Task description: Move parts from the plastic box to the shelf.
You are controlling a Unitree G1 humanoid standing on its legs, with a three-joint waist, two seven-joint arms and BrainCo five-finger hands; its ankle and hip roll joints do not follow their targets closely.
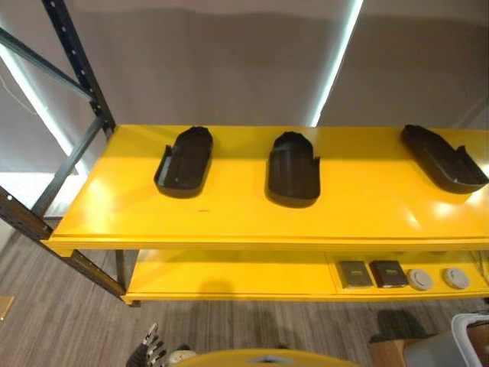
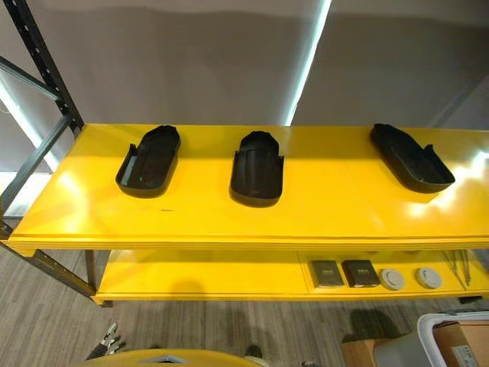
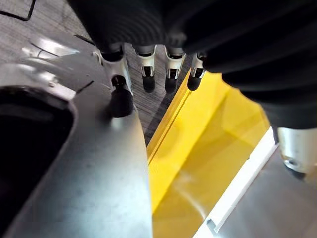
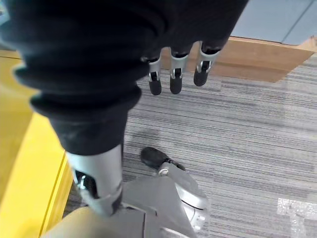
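Three black moulded parts lie apart on the yellow top shelf: one at the left, one in the middle, one at the far right. The pale plastic box stands on the floor at the lower right, with something brown inside. My left hand hangs low by the floor, in front of the shelf near its left end. Its fingers are straight and hold nothing. My right hand hangs over the carpet with straight fingers, also holding nothing.
The lower yellow shelf carries two dark square pieces and two round grey discs at its right end. A dark blue upright with braces frames the shelf's left side. A brown board lies along the carpet.
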